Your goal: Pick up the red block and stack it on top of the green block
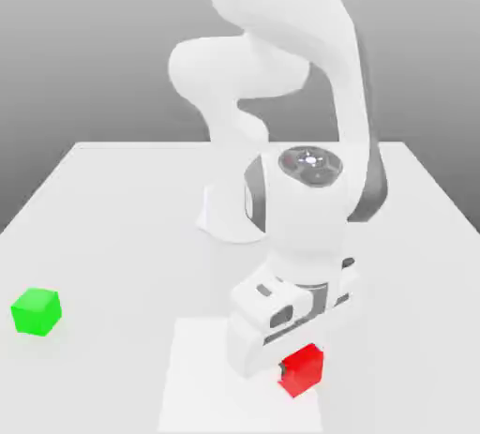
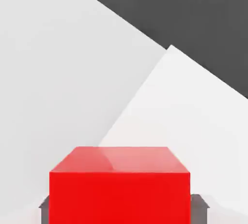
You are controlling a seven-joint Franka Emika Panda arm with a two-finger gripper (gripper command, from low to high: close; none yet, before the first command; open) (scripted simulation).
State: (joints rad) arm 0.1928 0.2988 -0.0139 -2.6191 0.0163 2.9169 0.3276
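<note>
**End effector closed on red block at the counter's near edge**

Exterior view: the white arm [image 1: 281, 76] folds forward and down from its base at the back of the counter [image 1: 112, 226]. The wrist points steeply downward, with the hand low over a paler rectangular patch [image 1: 202, 376] on the counter surface.

End effector [image 1: 302, 366]: down at the red block [image 1: 303, 370], which sits at the patch's edge on the exterior view's right. The white hand body covers the block's upper corner on the exterior view's left. A small dark fingertip [image 1: 281, 367] shows against the block's side face. Jaws drawn in on the block, one to each side of it.

Hand view: the red block [image 2: 118, 189] sits square in front of the camera, top face and one side face visible. Dark grey finger pads [image 2: 201, 203] show just past each lower side of the block, pressed against it. Behind the block lie the pale patch [image 2: 193, 121] and the counter [image 2: 58, 73], with a dark background beyond.

Whether the block rests on the counter or is slightly lifted, I cannot tell.

Green block [image 1: 36, 311]: sits alone on the counter, far over on the exterior view's left, well apart from the red block and the arm. It is upright, with top and two side faces visible. Nothing touches it.
</note>
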